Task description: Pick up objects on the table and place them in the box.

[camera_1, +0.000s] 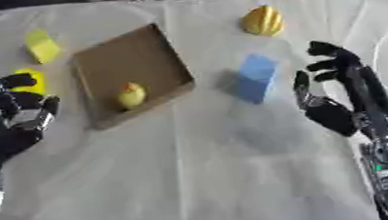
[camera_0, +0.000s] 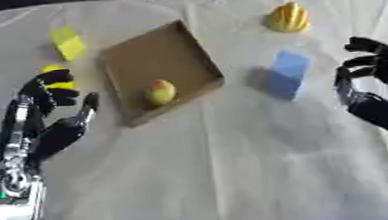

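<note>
Shallow brown cardboard box [camera_0: 154,60] holds one yellow round object [camera_0: 161,92]. Outside: three yellow items, one blue block [camera_0: 287,73]. Left hand [camera_0: 54,111] open, empty, over a yellow piece [camera_0: 57,77]; right hand [camera_1: 336,92] open, empty.

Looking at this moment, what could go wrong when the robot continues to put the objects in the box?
1. The left hand is open over a small yellow object; once grasped, it might slip out on the way to the box.
2. The box is shallow and a yellow round object lies near its low front wall; a drop could knock it out.
3. The blue block stands tilted near the open right hand; a touch could topple it.
</note>
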### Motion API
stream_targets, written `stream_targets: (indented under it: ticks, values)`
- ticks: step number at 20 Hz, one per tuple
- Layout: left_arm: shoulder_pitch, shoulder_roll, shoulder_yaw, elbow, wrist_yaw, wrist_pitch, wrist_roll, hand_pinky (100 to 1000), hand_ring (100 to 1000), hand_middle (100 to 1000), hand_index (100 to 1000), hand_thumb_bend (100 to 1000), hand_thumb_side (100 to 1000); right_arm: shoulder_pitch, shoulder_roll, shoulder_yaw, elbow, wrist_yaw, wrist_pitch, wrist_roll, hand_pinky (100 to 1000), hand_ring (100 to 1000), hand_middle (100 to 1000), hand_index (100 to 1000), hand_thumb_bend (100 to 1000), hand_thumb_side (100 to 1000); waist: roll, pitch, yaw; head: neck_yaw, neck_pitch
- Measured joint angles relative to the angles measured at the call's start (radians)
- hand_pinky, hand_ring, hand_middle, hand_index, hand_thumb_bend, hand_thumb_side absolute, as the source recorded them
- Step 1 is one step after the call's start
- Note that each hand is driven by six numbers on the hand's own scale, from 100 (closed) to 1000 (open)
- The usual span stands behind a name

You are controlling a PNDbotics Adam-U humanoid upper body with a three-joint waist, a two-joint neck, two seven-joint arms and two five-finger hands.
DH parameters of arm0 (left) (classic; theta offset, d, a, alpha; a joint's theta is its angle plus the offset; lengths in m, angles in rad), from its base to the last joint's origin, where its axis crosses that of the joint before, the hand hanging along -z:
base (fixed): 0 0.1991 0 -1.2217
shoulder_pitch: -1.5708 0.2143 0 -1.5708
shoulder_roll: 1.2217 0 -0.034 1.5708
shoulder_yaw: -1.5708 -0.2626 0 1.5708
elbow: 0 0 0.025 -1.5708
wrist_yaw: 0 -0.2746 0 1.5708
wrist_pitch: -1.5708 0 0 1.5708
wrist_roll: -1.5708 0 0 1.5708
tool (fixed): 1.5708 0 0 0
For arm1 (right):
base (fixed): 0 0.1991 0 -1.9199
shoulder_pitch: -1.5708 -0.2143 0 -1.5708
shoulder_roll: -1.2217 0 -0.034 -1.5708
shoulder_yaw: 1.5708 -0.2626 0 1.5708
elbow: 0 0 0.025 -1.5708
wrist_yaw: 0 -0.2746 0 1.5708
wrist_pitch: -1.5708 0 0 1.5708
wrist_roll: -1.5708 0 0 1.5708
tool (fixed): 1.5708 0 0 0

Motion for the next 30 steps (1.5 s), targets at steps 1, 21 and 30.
stream_targets:
  ticks: [1,21,30]
  values:
    - [0.000,0.000,0.000,0.000,-0.002,0.000,0.000,649,629,679,764,357,100,0.000,0.000,0.000,0.000,0.000,0.000,0.000,676,733,806,891,100,344,0.000,0.000,0.000,0.000,0.000]
    - [-0.040,0.097,0.005,-0.008,-0.030,0.006,-0.008,658,637,688,779,328,100,0.000,0.000,0.000,0.000,0.000,0.001,0.001,676,732,805,891,100,346,0.000,-0.001,-0.001,0.001,0.000]
    - [-0.198,0.413,-0.007,0.053,-0.069,0.030,-0.044,685,666,713,808,423,171,0.001,-0.001,0.000,0.000,0.000,0.002,0.001,676,732,805,891,100,346,0.003,-0.001,-0.015,0.006,0.000]
